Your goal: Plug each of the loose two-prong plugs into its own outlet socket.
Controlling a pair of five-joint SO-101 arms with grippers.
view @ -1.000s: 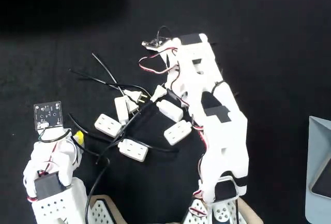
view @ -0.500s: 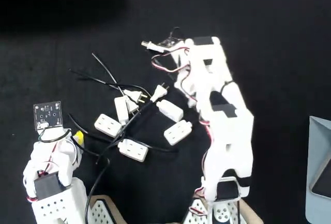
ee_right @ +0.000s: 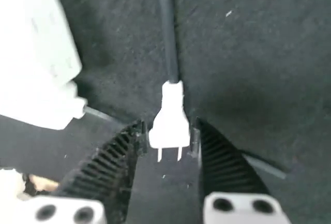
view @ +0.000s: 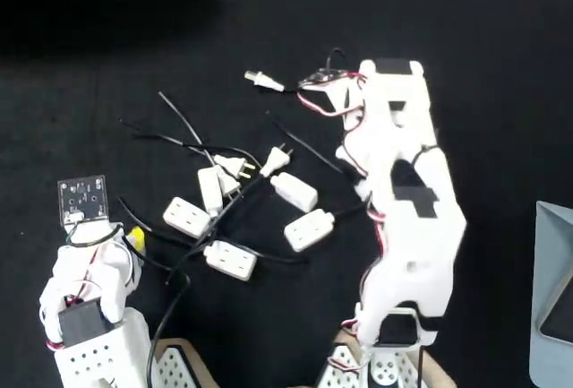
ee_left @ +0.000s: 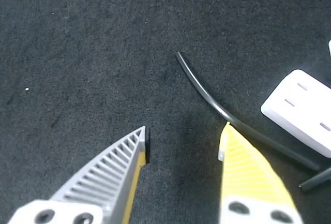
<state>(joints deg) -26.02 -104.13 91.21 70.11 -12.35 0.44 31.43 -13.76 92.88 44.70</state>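
Black cord [view: 304,146] runs under right arm [view: 403,200], end hidden. Blurred outlet [ee_right: 36,53] beside right hand [ee_right: 166,130], cut off at edge. Right hand narrow, white plug [ee_right: 169,123] between fingertips, prongs toward wrist. Left hand [ee_left: 184,131] near left, half open, holding nothing, over bare counter [ee_left: 77,38]; thin cord [ee_left: 207,97] passes beneath yellow fingertip [ee_left: 230,141]. Other outlets [view: 230,260], loose plugs [view: 276,159] mid-counter.
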